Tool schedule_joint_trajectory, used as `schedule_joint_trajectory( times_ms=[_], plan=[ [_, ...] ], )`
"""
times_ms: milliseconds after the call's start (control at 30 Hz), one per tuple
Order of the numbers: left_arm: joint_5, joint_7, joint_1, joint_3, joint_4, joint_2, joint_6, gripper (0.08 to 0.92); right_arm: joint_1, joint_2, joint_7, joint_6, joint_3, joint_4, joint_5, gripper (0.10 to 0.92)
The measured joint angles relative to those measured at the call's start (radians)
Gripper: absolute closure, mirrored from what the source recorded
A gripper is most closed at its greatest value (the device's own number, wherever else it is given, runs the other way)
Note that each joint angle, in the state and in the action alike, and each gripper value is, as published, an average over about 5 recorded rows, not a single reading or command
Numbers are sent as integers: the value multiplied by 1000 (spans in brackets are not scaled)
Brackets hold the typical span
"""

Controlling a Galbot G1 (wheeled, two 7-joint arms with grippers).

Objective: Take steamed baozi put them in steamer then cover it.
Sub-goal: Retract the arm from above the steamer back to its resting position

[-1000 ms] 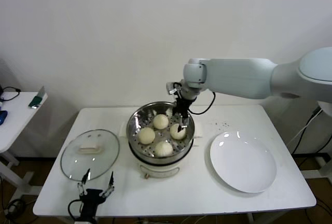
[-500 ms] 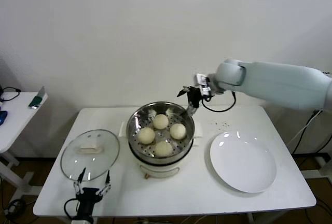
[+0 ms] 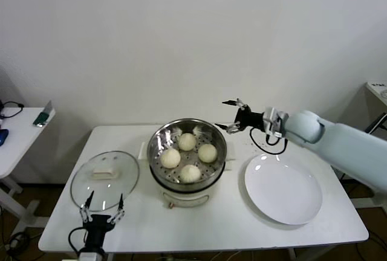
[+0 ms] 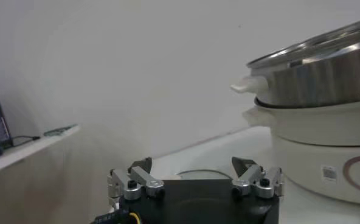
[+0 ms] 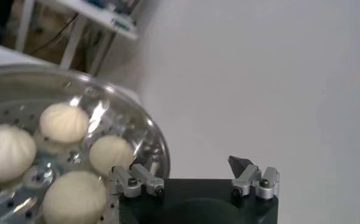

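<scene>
Several cream-white steamed baozi (image 3: 187, 142) lie on the perforated floor of the steel steamer (image 3: 222, 153), which sits uncovered on its white pot base (image 3: 184, 199). My right gripper (image 3: 231, 116) hangs open and empty just right of the steamer's rim, above the table. In the right wrist view its gripper (image 5: 189, 163) has nothing between the fingers, with the baozi (image 5: 63, 122) and the steamer rim (image 5: 151, 131) beside it. My left gripper (image 3: 101, 206) stands open at the table's front edge, just in front of the glass lid (image 3: 104, 179). In its wrist view the left gripper (image 4: 192, 163) is empty, and the steamer (image 4: 326, 79) rises beside it.
An empty white plate (image 3: 283, 188) lies right of the steamer. A small side table (image 3: 18, 131) with small items stands at the far left. The white wall is close behind the table.
My right gripper has lifted out of the steamer and drawn back to the right, leaving a baozi inside. The left gripper has shifted slightly left along the front edge.
</scene>
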Motion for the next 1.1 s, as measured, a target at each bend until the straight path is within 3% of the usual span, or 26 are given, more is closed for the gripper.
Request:
schedule_joint_trajectory(
  times_ms=[300, 567, 833, 1100],
  plan=[
    [127, -33, 3, -23, -45, 11, 55, 177, -468, 30, 70, 11, 518, 55, -65, 203],
    [395, -74, -10, -39, -67, 36, 113, 177, -820, 131, 85, -6, 894, 101, -104, 203],
    [762, -70, -38, -15, -64, 87, 178, 177, -1074, 235, 75, -9, 1157, 113, -133, 203],
    [1023, -63, -107, 23, 23, 147, 201, 177, -1221, 301, 66, -10, 1310, 116, -162, 203]
  ],
)
